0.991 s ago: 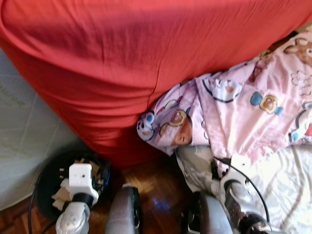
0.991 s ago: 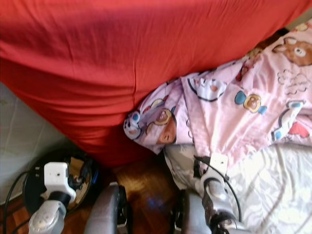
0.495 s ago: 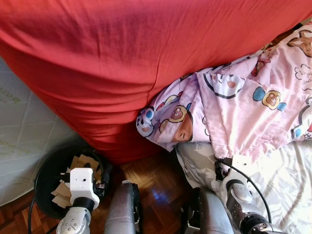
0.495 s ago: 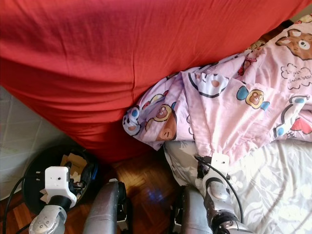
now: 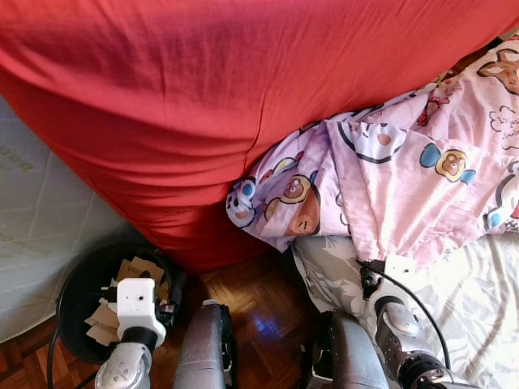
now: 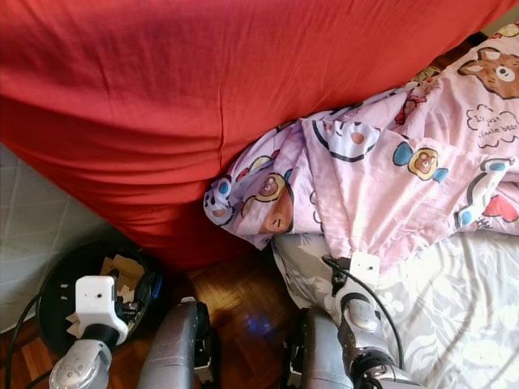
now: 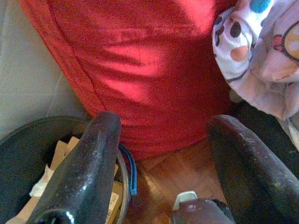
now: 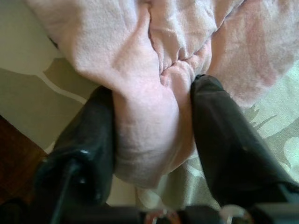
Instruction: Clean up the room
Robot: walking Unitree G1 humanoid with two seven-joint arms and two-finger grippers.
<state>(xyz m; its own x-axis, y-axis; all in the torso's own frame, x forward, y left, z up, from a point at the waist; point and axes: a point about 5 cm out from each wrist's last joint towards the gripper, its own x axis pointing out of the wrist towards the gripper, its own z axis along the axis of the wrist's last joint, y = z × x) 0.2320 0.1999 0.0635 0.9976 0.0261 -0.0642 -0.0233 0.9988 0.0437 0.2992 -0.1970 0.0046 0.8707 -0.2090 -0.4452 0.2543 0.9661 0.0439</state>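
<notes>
Fingers: left gripper [image 7: 161, 154] spread wide, holding nothing, hanging above the round black bin [image 5: 77, 296] of cardboard scraps [image 5: 130, 271] on the wooden parquet floor [image 5: 255, 296]. Pale quilted mattress [image 5: 36, 227] stands at far left. Large red sheet [image 5: 243, 97] drapes across the upper scene. Right of it, the pink cartoon-print blanket [image 5: 389, 194] lies crumpled against the red cloth and over the grey-white leaf-patterned sheet [image 5: 478, 300]. Right gripper [image 8: 152, 135] pinches a fold of that blanket's lower edge between both fingers.

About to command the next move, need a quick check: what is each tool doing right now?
Left tool: open, empty, over the black bin.
Right tool: shut on the pink blanket.
</notes>
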